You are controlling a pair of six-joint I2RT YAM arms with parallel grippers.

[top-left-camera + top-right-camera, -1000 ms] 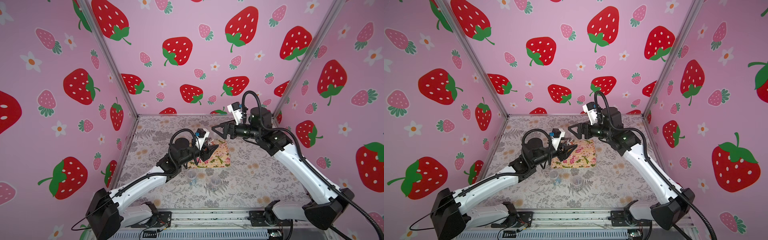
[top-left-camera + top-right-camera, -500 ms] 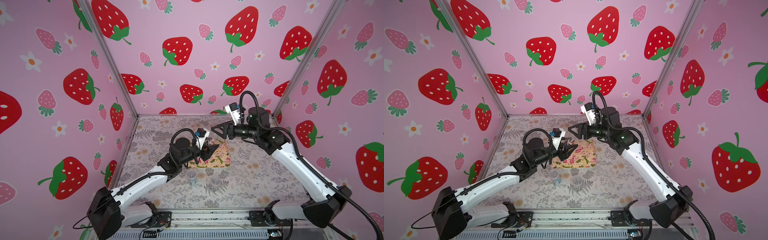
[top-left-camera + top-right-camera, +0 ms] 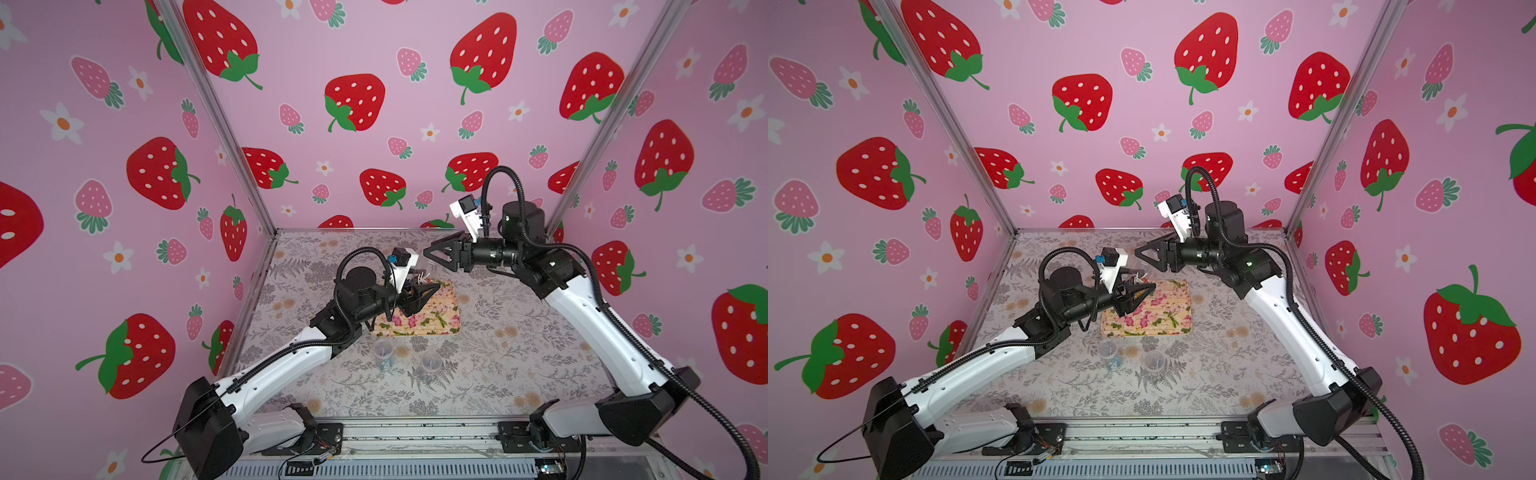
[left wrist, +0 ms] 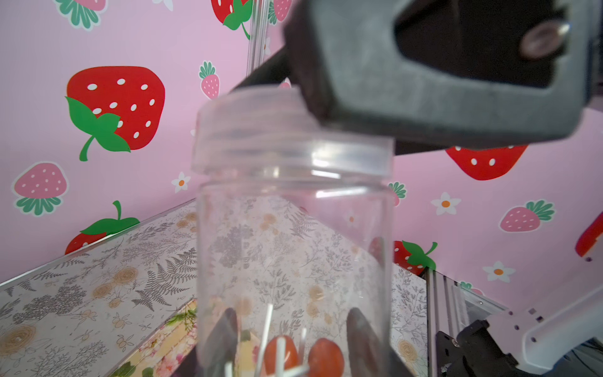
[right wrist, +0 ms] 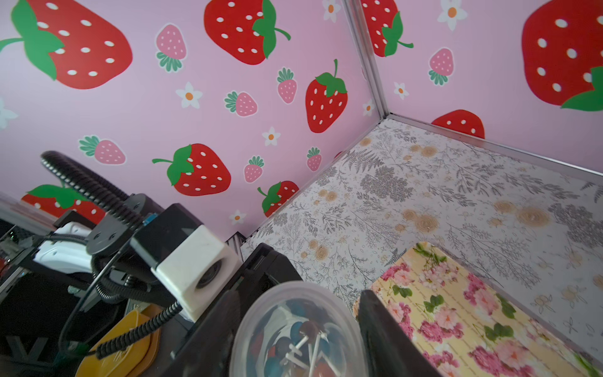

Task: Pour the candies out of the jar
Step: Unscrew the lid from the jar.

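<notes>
A clear plastic jar (image 4: 293,244) with a clear screw lid (image 4: 293,143) is held above the floral tray. My left gripper (image 4: 292,346) is shut on its lower body, fingers (image 4: 222,339) showing through the plastic. The candies (image 4: 293,355), small lollipops with white sticks, lie at its bottom and show through the lid (image 5: 297,329) as blue, dark and red heads (image 5: 303,339). My right gripper (image 5: 298,333) comes from the far right, its fingers (image 5: 385,336) pressed against both sides of the lid. Both top views show the jar (image 3: 422,275) (image 3: 1140,274) between the left gripper (image 3: 419,291) (image 3: 1142,289) and the right gripper (image 3: 430,254) (image 3: 1140,254).
A yellow tray with pink flowers (image 3: 436,322) (image 3: 1163,320) lies in the middle of the floral table. Two small clear cups (image 3: 383,353) (image 3: 431,363) stand in front of it. Pink strawberry walls close in the left, back and right sides.
The right gripper has come in a little toward the jar and its jaws have narrowed onto the lid. The left arm and the jar have risen a little.
</notes>
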